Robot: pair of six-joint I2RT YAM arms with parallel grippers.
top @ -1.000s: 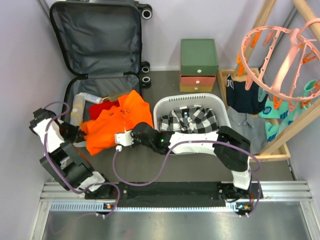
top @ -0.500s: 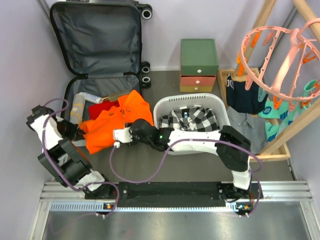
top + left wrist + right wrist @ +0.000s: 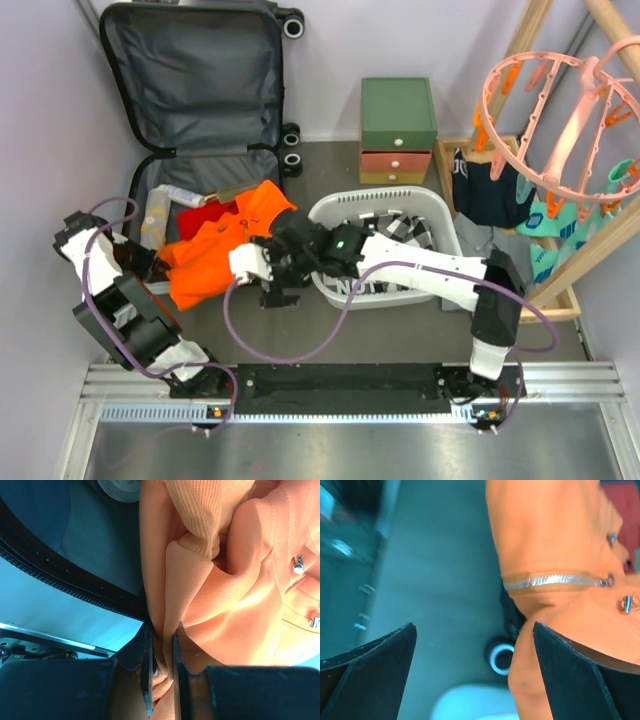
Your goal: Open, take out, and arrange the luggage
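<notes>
The luggage (image 3: 190, 80) lies open at the back left, its lid leaning on the wall and its dark grey lining showing. An orange jacket (image 3: 225, 245) spills over the lower half's front rim onto the floor. My left gripper (image 3: 150, 265) is at the jacket's left edge. In the left wrist view the left gripper (image 3: 162, 640) is shut on a fold of the orange jacket (image 3: 240, 580), beside the luggage's zip rim (image 3: 65, 580). My right gripper (image 3: 272, 285) stands open at the jacket's right side. In the right wrist view the right gripper (image 3: 474, 630) holds nothing, and the jacket (image 3: 555, 540) lies by one finger.
A white laundry basket (image 3: 330, 215) with checked cloth (image 3: 400, 235) sits right of the jacket. A green-and-orange drawer box (image 3: 398, 130) stands behind it. A pink peg hanger (image 3: 560, 110) and wooden rack (image 3: 590, 250) fill the right. A red cloth (image 3: 205, 213) and a bottle (image 3: 155, 215) lie in the luggage.
My right gripper has opened wide and let go of the orange jacket, and it has moved up a little beside the jacket. My left gripper still pinches the jacket.
</notes>
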